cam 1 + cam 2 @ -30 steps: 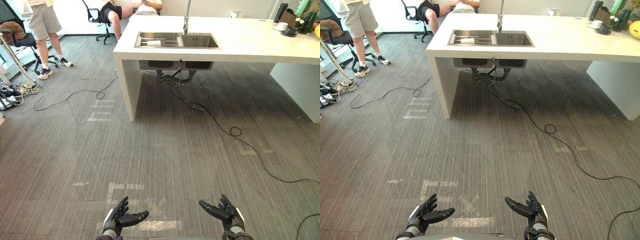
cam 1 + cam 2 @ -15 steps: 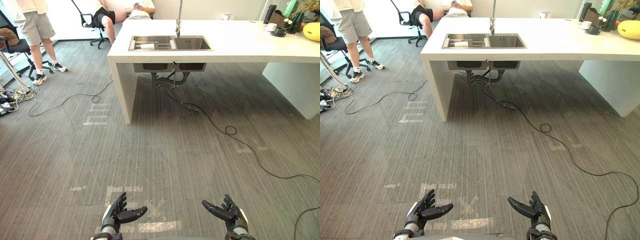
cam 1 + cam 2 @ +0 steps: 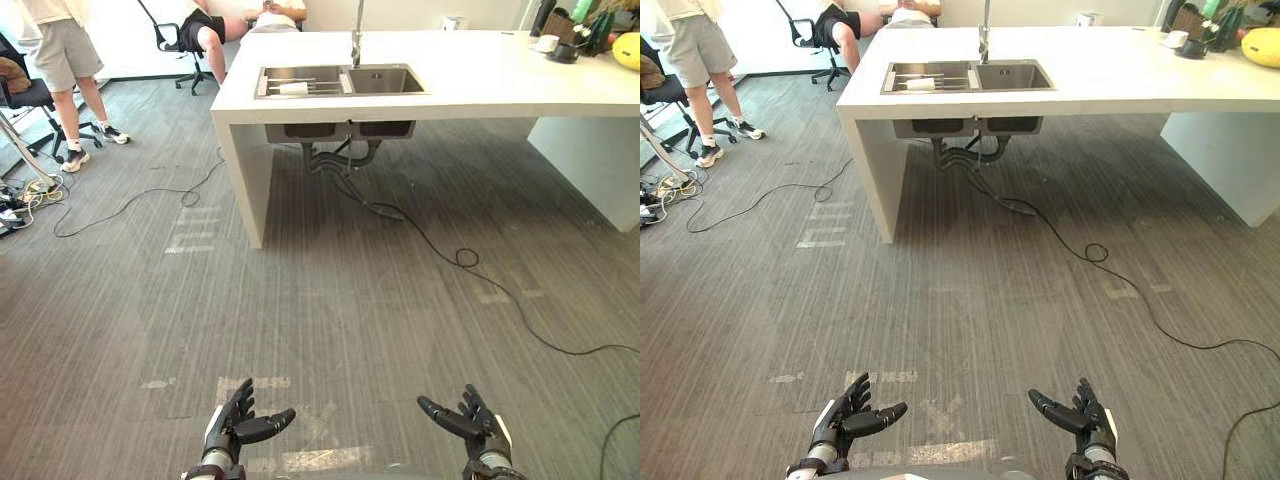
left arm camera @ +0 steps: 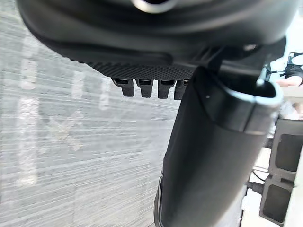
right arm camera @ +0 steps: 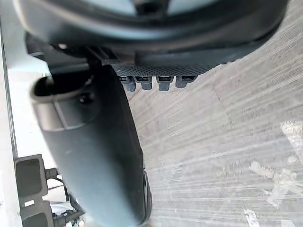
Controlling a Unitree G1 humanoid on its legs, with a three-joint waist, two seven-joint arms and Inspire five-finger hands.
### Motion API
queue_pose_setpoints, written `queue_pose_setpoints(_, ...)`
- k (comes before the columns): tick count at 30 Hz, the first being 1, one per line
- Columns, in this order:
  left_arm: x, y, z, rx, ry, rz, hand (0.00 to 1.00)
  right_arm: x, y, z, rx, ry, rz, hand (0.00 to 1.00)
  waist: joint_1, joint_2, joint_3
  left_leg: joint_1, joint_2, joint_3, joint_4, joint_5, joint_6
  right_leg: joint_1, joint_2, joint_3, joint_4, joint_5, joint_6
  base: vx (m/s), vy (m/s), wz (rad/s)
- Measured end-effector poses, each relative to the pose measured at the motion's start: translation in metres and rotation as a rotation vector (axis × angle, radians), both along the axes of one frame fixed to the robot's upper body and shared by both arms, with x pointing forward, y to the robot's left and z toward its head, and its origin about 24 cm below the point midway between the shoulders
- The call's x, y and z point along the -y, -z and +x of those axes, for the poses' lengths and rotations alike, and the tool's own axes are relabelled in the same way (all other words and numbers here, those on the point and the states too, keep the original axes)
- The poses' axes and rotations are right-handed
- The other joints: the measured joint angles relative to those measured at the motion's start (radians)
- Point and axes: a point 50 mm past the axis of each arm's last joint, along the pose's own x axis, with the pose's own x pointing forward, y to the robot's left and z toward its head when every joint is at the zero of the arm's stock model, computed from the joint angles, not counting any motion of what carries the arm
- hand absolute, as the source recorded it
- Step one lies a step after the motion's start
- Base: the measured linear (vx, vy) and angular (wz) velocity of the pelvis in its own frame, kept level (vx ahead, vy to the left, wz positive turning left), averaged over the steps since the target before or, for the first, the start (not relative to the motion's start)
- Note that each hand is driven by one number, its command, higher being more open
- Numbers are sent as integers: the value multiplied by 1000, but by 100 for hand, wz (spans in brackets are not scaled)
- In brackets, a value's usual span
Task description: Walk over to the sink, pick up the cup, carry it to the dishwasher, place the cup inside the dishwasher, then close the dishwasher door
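Observation:
A steel double sink (image 3: 385, 82) is set in a white counter (image 3: 480, 85) across the room, with a tall faucet (image 3: 357, 40) behind it. A white cup (image 3: 295, 88) lies on its side on a rack in the sink's left basin. My left hand (image 3: 235, 425) and right hand (image 3: 478, 428) hang low in front of me over the grey carpet, far from the sink. Both are open and hold nothing. In the wrist views the left hand's fingers (image 4: 147, 87) and the right hand's fingers (image 5: 156, 82) stretch out straight above the carpet.
A black cable (image 3: 465, 258) runs across the floor from under the sink. A person (image 3: 60, 55) stands at the far left by an office chair (image 3: 25, 95); another sits behind the counter (image 3: 205, 25). Small items (image 3: 560, 45) stand at the counter's right end. Tape marks (image 3: 190, 240) dot the carpet.
The whole view has shifted a little as the camera moved. Both hands have kept their open pose and sit at about the same height in the picture.

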Motion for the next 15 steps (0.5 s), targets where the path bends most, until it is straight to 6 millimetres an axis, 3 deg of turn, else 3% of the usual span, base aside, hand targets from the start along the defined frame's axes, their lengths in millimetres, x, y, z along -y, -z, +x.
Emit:
queue_pose_setpoints(1,-3,-1,0,2,-2,8,100,-1,1,-2,-9,-3,7,100,-3,-8,15,34,-13,-10,0,-10,10,-26,-28,-7,97,-11,-7,170,78,27)
queue_pose_setpoints(3,-5,-1,1,0,-5,16,100,-1,2,-5,-17,-9,12,100,-4,-5,18,54,-8,-34,-3,-26,14,-31,-38,-24,137,-45,-11,199,22,26)
queue_pose_setpoints(5,-10,-4,5,17,-5,28,100,-3,1,0,-4,-29,19,100,0,2,32,61,25,-40,0,-46,7,-48,-8,-60,110,-92,-13,173,-48,7)
queue_pose_setpoints(6,-13,-4,4,14,-17,32,100,-3,0,3,6,-44,23,100,-1,21,47,70,63,-40,9,-64,-6,-79,33,-84,60,-100,-23,176,-93,-3)
queue_pose_setpoints(7,-16,-4,3,12,-19,40,100,-3,1,1,5,-55,27,100,-2,31,57,89,99,-40,10,-79,-23,-121,71,-96,-7,-94,-23,256,-123,10)
queue_pose_setpoints(8,-20,-5,2,14,-15,52,100,-4,2,-3,-3,-60,33,100,-2,25,72,124,111,-47,2,-88,-40,-156,84,-92,-81,-58,-18,328,-153,21)
queue_pose_setpoints(10,-22,-3,-3,-1,-17,59,100,-3,4,-14,-27,-53,33,100,-2,-5,70,182,111,-58,-1,-115,-67,-173,75,-85,-180,2,-19,401,-204,27)
queue_pose_setpoints(11,-22,-3,-3,-1,-17,59,100,-3,4,-14,-27,-53,33,100,-2,-5,70,182,111,-58,-1,-115,-67,-173,75,-85,-180,2,-19,353,-194,52)
queue_pose_setpoints(12,-22,-1,-10,-15,-18,61,100,-2,5,-26,-53,-44,31,100,-12,-17,50,222,120,-74,5,-166,-70,-177,65,-79,-178,17,-40,383,-224,63)
queue_pose_setpoints(13,-20,0,-13,-18,-25,58,100,-1,6,-32,-67,-37,30,100,-20,-15,27,231,130,-96,8,-203,-66,-187,67,-81,-150,28,-82,520,-281,89)
queue_pose_setpoints(14,-16,2,-19,-28,-49,42,100,1,7,-33,-80,-34,29,100,-28,-17,0,215,141,-110,94,-224,-46,-193,76,-82,-96,49,-115,623,-375,61)
queue_pose_setpoints(15,-10,6,-23,-46,-59,22,100,4,7,-33,-88,-31,21,100,-27,12,-11,124,197,-94,322,-218,-33,-176,91,-94,-70,27,-135,530,-313,36)
